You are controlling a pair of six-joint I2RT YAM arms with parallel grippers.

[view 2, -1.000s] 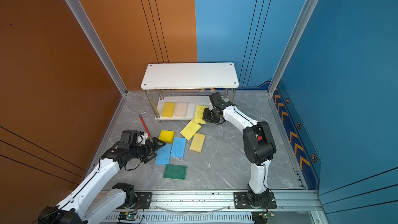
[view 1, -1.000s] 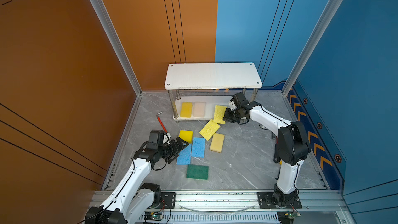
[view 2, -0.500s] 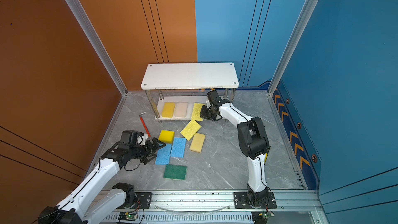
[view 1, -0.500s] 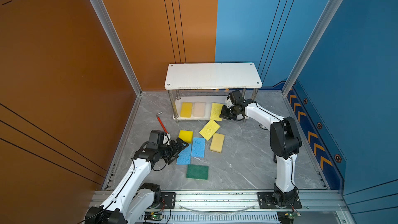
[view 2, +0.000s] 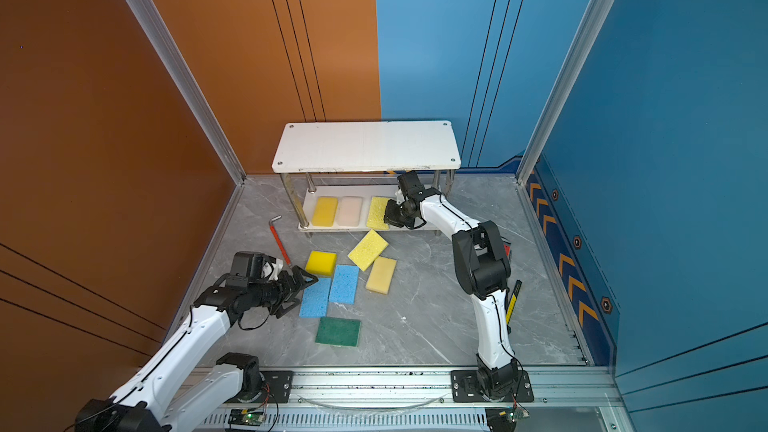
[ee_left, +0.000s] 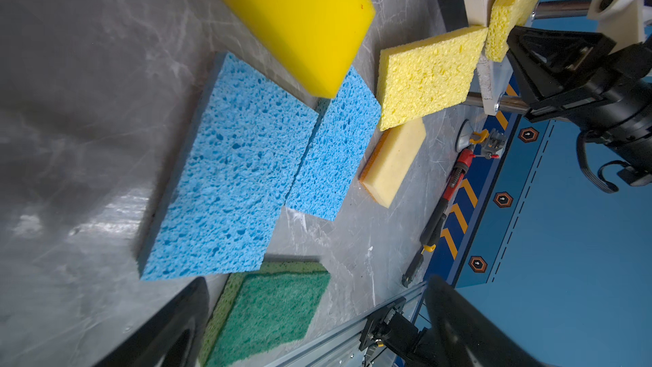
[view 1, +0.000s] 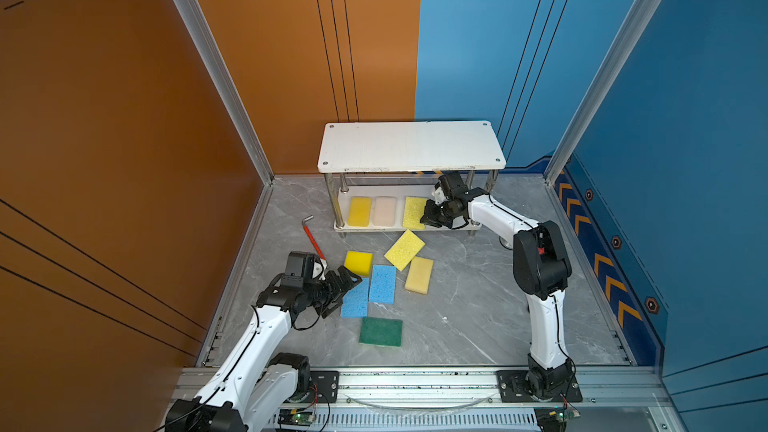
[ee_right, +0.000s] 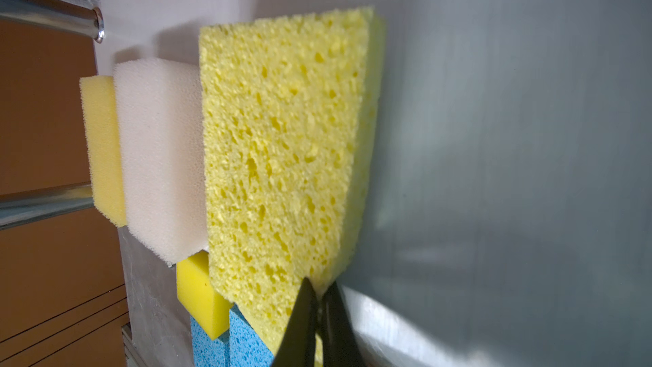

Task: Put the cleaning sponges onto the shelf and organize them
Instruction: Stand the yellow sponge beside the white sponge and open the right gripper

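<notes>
Right gripper (ee_right: 319,294) is squeezed almost closed on the near corner of a pale yellow porous rectangular sponge (ee_right: 282,142). That sponge lies flat on the lower board (view 1: 374,228) of the small two-tier shelf with white boards and chrome posts (view 2: 365,145), centre of both top views. The fingertips cover the contact, so pinch versus press is hard to call; it reads as a pinch. To its left in the frame, on the same board and side by side, are a bright yellow foam sponge (view 1: 360,211) and a cream-pink foam sponge (view 1: 385,211). Top board (view 1: 411,145) holds nothing.

So three of nine are on the shelf, the third not let go yet. Roughly a third done, by my count.

Six remain on the grey marbled floor (view 1: 478,305), below the shelf in the frame:
- bright yellow foam block (view 1: 358,262)
- second pale yellow porous sponge (view 1: 404,249), lying skewed
- tan foam sponge (view 1: 419,275)
- upper blue porous sponge (view 1: 382,284)
- lower blue porous sponge (view 1: 355,299), edge to edge with it
- dark green scouring sponge (view 1: 380,331), lowest

Left gripper (view 1: 345,292) is at lower left of both top views, jaws spread wide, holding nothing. Its tips are just beside the lower blue porous sponge, likely the next pick. Thin red-handled metal hex key (view 1: 312,236) lies left of the shelf, not part of the job.

Remaining: release, then six more placements, probably some on the top board as the lower row fills.
</notes>
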